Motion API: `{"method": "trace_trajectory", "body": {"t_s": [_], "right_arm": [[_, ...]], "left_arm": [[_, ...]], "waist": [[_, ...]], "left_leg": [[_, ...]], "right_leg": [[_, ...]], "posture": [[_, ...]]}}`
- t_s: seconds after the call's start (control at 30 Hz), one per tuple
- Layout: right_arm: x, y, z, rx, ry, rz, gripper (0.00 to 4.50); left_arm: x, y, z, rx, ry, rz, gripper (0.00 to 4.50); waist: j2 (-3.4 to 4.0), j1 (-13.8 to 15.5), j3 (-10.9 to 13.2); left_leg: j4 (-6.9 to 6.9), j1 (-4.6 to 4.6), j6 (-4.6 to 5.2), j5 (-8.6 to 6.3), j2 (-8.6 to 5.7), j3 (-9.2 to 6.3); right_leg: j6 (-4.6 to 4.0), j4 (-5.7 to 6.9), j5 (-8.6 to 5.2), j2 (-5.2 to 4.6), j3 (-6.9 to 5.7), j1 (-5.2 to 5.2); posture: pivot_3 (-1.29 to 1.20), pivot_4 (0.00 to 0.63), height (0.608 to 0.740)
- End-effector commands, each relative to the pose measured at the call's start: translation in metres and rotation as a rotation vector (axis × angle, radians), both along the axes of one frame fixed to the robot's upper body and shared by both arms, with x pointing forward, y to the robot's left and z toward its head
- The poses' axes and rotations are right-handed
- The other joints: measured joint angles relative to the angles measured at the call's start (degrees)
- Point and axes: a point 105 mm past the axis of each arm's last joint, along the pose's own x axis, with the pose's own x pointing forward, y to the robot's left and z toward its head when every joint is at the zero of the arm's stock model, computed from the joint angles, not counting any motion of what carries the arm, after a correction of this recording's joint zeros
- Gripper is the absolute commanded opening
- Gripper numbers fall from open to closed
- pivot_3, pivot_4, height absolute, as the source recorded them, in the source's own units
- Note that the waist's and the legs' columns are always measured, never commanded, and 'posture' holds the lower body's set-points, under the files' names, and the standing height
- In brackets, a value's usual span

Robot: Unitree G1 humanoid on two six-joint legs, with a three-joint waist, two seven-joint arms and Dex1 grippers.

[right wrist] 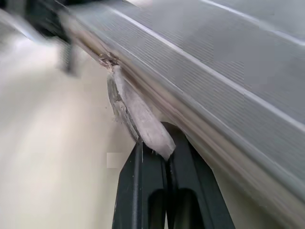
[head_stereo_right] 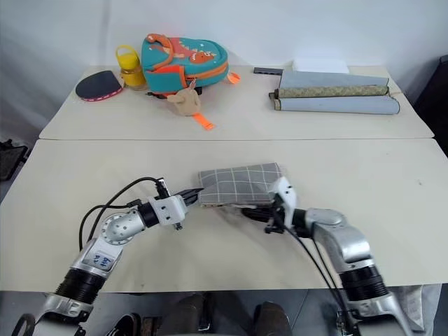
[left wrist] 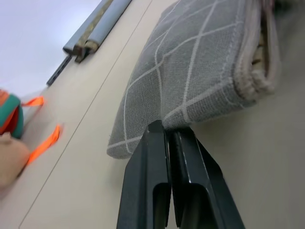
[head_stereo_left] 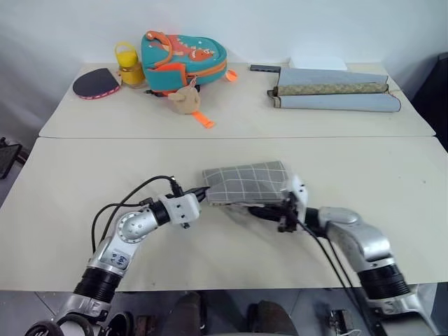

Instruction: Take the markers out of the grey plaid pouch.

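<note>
Fingers of the left gripper are pressed together on the corner of the grey plaid pouch, pinching the fabric at its left end. The right gripper is likewise clamped, its two black fingers nipping a small pale tab that hangs from the pouch's zipper edge. In the head views this gripper sits at the pouch's right end, just under its front edge.

The pouch lies between the two grippers near the middle of the front worktop, its white grid lines facing up. Its open side shows a thick pale seam in the left wrist view. The markers cannot be made out anywhere in the pouch's opening.

Well beyond the pouch, on the rear worktop, a teal-and-orange backpack lies with orange straps trailing toward the front. Just beside it on the left stands a yellow bottle, and next to that lies a dark paddle with a red rim. On the right side of the rear worktop rest grey rolled mats.
</note>
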Motion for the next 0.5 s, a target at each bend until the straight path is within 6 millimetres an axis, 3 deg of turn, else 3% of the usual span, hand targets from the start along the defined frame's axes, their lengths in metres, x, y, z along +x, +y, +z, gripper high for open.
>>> {"method": "trace_trajectory", "body": {"t_s": [0.03, 0.23, 0.37, 0.5], "right_arm": [[0.014, -0.035, 0.015, -0.039, -0.078, -0.078, 0.02], [0.022, -0.056, 0.014, -0.098, -0.111, -0.115, 0.02], [0.023, -0.048, 0.015, -0.069, -0.113, -0.102, 0.02], [0.022, -0.043, 0.019, -0.062, -0.137, -0.079, 0.87]], "left_arm": [[0.006, 0.034, -0.003, -0.018, 0.041, 0.118, 0.00], [0.005, 0.044, -0.003, -0.011, 0.042, 0.135, 0.00], [0.005, 0.041, -0.002, -0.031, 0.048, 0.130, 0.00], [0.005, 0.038, -0.002, -0.064, 0.061, 0.130, 0.00]], "waist": [[0.00, -0.4, 0.0], [0.00, -0.5, 0.0], [0.00, -0.3, 0.0], [0.00, -0.3, 0.0]], "left_leg": [[0.00, 0.00, 0.00, 0.00, 0.01, 0.02], [0.00, 0.02, -0.08, 0.04, 0.11, 0.08], [0.02, 0.02, -0.08, 0.04, 0.09, 0.12], [0.02, 0.02, -0.08, 0.03, 0.09, 0.12]], "right_leg": [[0.00, -0.01, 0.00, 0.00, 0.01, 0.00], [-0.01, 0.00, 0.01, 0.02, 0.00, -0.01], [-0.01, 0.00, 0.01, 0.02, 0.02, -0.01], [-0.01, -0.01, 0.01, 0.01, 0.04, -0.01]], "posture": [[0.00, 0.150, 0.740], [0.00, 0.150, 0.740], [0.00, 0.150, 0.740], [0.00, 0.150, 0.740]]}}
